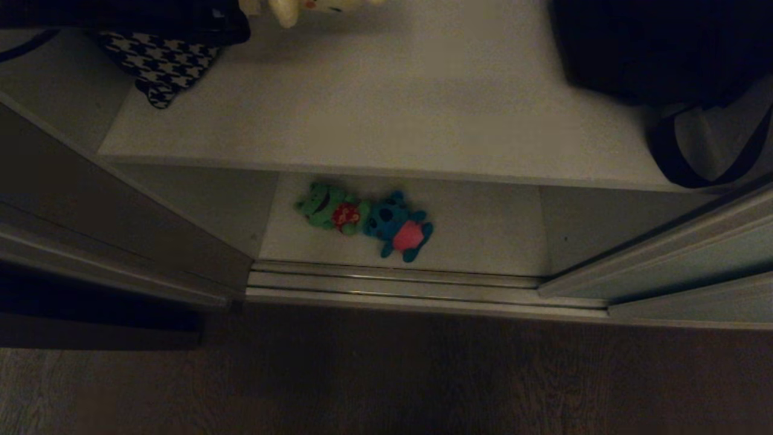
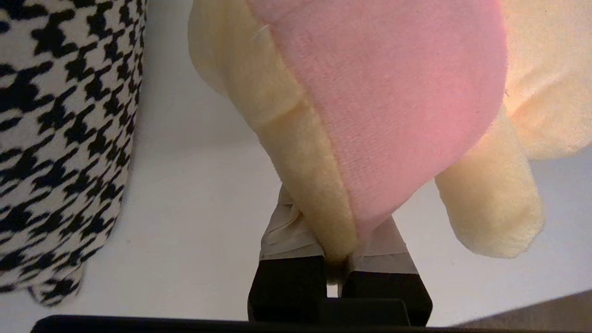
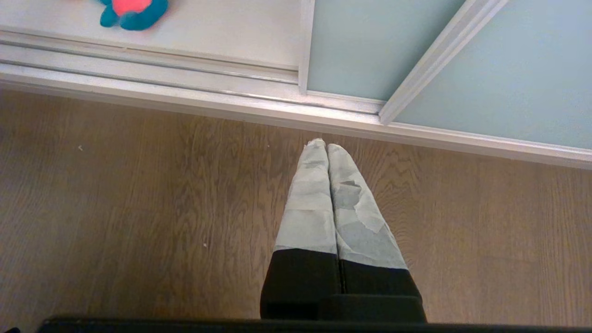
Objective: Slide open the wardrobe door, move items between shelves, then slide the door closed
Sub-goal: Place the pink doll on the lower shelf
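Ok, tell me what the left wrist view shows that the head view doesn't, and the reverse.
Only the left wrist view shows the left pincer, shut on an edge of the cream-yellow plush toy with a pink patch.

Only the head view shows the green plush toy with red and the blue plush toy with a pink belly, lying side by side on the lower off-white shelf, plus the black strapped bag.

Both show the cream-yellow toy, the black-and-white houndstooth fabric item and the upper off-white shelf.

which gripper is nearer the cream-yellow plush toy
Left. The left gripper is shut on the cream-yellow plush toy above the upper shelf; the right gripper hangs shut over the wooden floor.
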